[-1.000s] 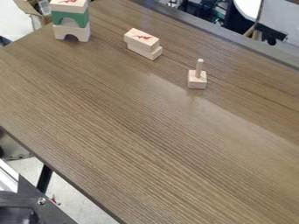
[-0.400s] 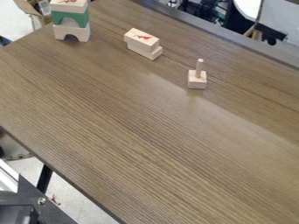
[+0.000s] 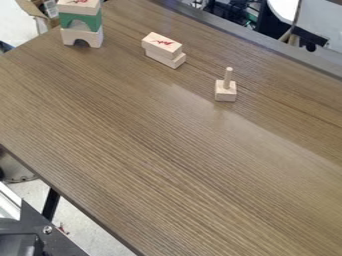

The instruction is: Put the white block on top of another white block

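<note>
Stillness now on the bench (image 3: 167, 150), no block shifting, with the white block (image 3: 161, 44) sitting slightly offset atop another white block (image 3: 167, 60), so the stacking looks finished, though whether the pincer is open or closed I can't tell.

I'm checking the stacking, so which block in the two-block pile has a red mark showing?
The upper block: its top face shows the red mark. The lower block, jutting out beneath it toward the peg piece, shows none.
</note>
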You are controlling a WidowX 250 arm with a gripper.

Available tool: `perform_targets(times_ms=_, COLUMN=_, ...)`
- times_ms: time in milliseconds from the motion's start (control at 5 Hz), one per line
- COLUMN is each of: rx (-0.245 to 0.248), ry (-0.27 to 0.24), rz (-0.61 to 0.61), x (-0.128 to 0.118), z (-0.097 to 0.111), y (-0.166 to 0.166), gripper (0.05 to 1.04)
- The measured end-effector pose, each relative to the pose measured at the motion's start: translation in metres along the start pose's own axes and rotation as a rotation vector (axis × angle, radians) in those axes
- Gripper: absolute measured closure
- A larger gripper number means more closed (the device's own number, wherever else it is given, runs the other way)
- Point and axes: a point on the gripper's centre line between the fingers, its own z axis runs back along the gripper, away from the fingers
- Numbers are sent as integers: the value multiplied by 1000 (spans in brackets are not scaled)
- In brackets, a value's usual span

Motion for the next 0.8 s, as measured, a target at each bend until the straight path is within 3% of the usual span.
perform_targets(times_ms=600, rx=53, ry=-20, rz=50, x=10, z=-27, y=1, gripper=98)
perform_targets(times_ms=800, rx=82, ry=-27, rz=60, x=12, z=-35, y=3, gripper=175)
